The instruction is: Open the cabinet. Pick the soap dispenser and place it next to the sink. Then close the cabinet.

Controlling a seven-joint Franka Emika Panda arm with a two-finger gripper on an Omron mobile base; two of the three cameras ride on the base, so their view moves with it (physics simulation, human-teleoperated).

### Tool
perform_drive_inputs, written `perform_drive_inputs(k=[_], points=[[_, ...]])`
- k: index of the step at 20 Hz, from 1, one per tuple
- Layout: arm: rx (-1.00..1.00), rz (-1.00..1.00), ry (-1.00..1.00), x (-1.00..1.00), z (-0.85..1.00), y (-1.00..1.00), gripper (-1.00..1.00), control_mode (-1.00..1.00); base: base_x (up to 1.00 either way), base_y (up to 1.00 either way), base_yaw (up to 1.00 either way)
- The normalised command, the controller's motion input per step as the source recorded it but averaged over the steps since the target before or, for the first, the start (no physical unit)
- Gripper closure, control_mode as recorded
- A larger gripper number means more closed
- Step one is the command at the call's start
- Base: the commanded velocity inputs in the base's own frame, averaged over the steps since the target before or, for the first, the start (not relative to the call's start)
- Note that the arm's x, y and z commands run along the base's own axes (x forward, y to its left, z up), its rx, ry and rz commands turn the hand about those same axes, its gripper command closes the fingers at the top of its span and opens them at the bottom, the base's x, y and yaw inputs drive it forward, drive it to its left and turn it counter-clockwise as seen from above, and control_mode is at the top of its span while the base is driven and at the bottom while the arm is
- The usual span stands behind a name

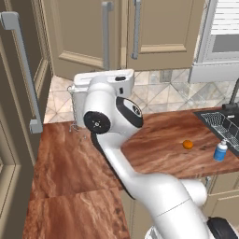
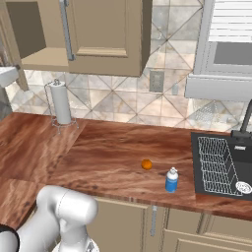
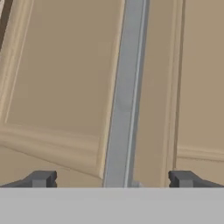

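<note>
Left base view: cabinet (image 1: 116, 35) above the tabletop (image 1: 70, 163), left door partly open, right door shut, two grey bar handles (image 1: 107, 32) side by side. Soap dispenser (image 1: 220, 151) already down on the tabletop, just beside the sink (image 1: 219, 123), orange ball (image 1: 187, 144) near it.

Right base view: left cabinet door swung out, dark shelf space (image 2: 27, 29) exposed; right door (image 2: 106, 34) shut. Dispenser (image 2: 172, 180) upright between ball (image 2: 146, 164) and sink (image 2: 221, 165). Paper towel roll (image 2: 61, 102) well apart, to the left.

Hand view: hand (image 3: 111, 179) spread wide, holding nothing. Handle (image 3: 124, 96) dead ahead, long axis vertical, crossing the gap between the two fingers (image 3: 41, 178) slightly right of centre. Judged: closing step in hand; a straight advance should bring the bar between the fingers.
</note>
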Motion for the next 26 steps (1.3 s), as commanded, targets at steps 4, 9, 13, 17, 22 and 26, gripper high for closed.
perform_drive_inputs(k=[4, 9, 13, 17, 22, 26], points=[[0.0, -0.01, 0.0, 0.51, 0.0, 0.0, -1.0, -1.0, 0.0, 0.0, 0.0], [0.0, -0.01, 0.0, 0.45, 0.0, 0.0, -1.0, -1.0, 0.0, 0.0, 0.0], [0.0, 0.0, 0.0, 0.42, 0.0, 0.0, -1.0, -1.0, 0.0, 0.0, 0.0], [0.0, 0.0, 0.0, 0.43, 0.0, 0.06, -1.0, -1.0, 0.0, 0.0, 0.0], [0.0, 0.0, 0.0, 0.47, 0.0, 0.08, -1.0, -1.0, 0.0, 0.0, 0.0], [0.0, 0.0, 0.0, 0.48, 0.0, 0.11, -1.0, -1.0, 0.0, 0.0, 0.0]])
